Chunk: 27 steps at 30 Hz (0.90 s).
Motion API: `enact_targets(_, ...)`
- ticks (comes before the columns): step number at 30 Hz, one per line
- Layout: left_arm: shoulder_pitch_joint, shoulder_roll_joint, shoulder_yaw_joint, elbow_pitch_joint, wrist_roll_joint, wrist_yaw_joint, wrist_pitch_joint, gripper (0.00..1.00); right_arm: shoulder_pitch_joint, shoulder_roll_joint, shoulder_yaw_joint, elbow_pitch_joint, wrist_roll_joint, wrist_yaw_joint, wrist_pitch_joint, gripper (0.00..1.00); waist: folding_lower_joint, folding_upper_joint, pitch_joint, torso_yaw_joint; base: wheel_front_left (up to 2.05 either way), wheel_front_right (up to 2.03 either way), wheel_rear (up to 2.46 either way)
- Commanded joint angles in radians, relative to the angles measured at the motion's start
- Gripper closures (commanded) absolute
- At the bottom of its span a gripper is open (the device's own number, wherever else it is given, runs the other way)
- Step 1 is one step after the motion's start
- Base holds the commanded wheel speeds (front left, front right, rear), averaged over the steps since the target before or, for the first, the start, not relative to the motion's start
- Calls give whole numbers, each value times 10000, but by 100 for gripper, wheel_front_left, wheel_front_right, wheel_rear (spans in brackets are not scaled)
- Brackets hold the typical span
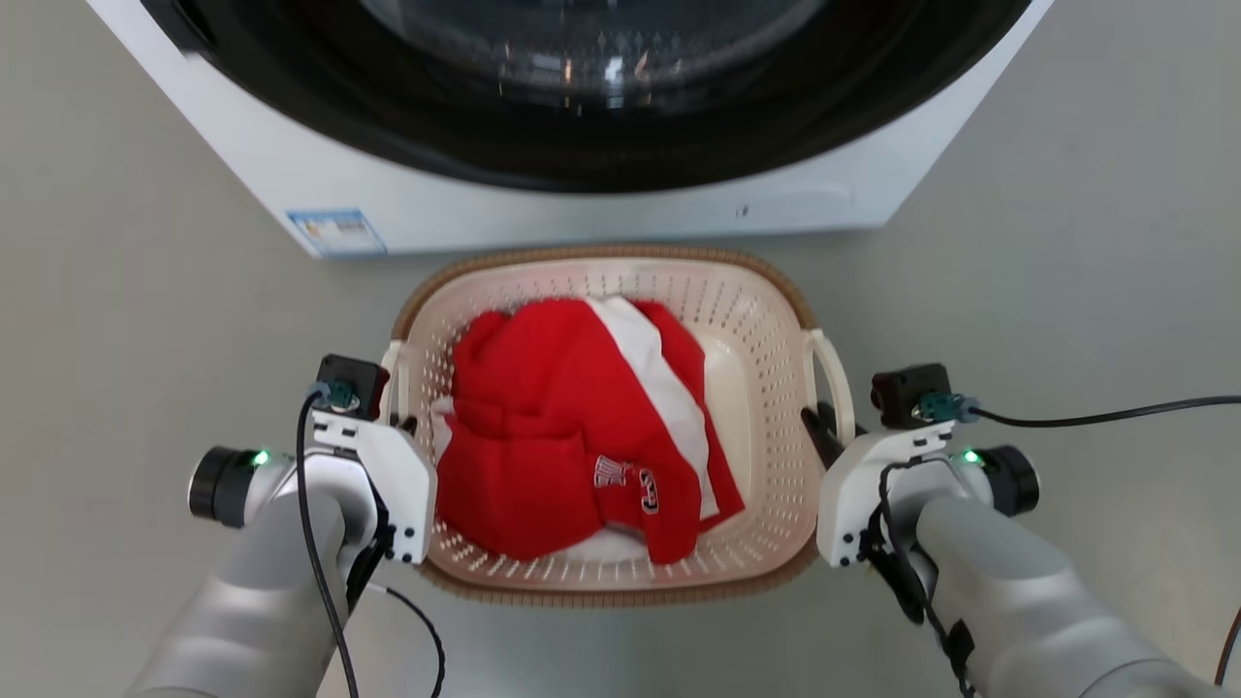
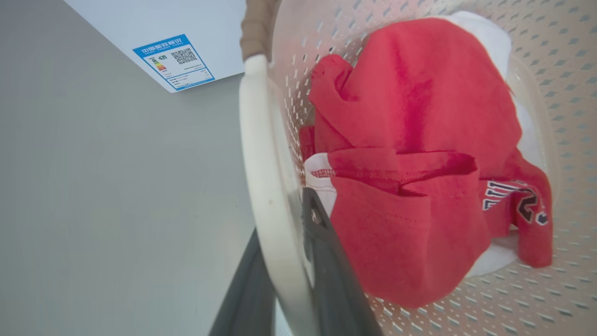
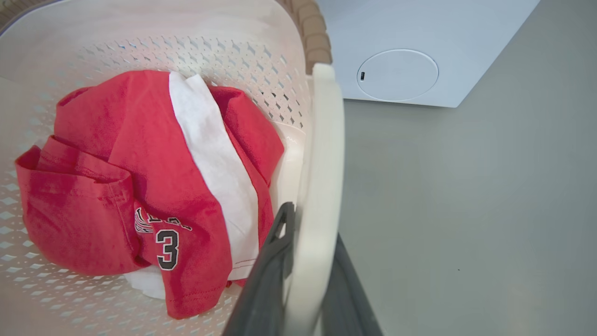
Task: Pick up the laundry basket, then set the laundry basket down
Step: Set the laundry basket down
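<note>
Saw the grey floor (image 1: pixel 126 310) and, at 12 o'clock, the white washing machine (image 1: pixel 291 165). Found the laundry basket (image 1: pixel 766 320) just at 6 o'clock from it, between both arms, with red and white clothing (image 1: pixel 553 427) inside. Noted the left end effector (image 2: pixel 284 219) pinching the 9 o'clock handle (image 2: pixel 261 140), and the right end effector (image 3: pixel 310 228) pinching the 3 o'clock handle (image 3: pixel 322 140).

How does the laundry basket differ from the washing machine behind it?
The laundry basket is cream, perforated and brown-rimmed; the washing machine is smooth white with a dark round door. The basket holds red clothing; the machine carries a blue label. Both are pale-bodied.
</note>
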Motion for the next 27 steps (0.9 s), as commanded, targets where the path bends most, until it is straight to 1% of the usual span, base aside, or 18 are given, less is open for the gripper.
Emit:
enact_targets(1,-444,290,98,-21,200,47,-180,100,-110,98,199,-173,-217,173,-324,100,0,0,770,74,0,0,0)
enact_targets(4,-676,257,98,50,227,132,-399,100,-323,39,224,-181,-248,173,-502,100,0,0,1194,112,0,0,0)
enact_targets(10,-1155,142,111,112,323,460,-1091,100,-670,-69,192,-181,-362,173,-753,100,0,0,1949,183,0,0,0)
enact_targets(15,-1496,55,92,129,399,535,-1394,100,-939,-145,15,-253,-530,173,-814,100,0,0,2544,216,0,0,0)
enact_targets(20,-1869,113,136,65,480,643,-1592,100,-1164,-331,-542,-663,-981,173,-820,100,0,0,3148,196,0,0,0)
enact_targets(27,-2346,182,249,-112,596,853,-1677,100,-1325,-500,-1603,-1100,-1977,173,-822,100,0,0,3901,227,0,0,0)
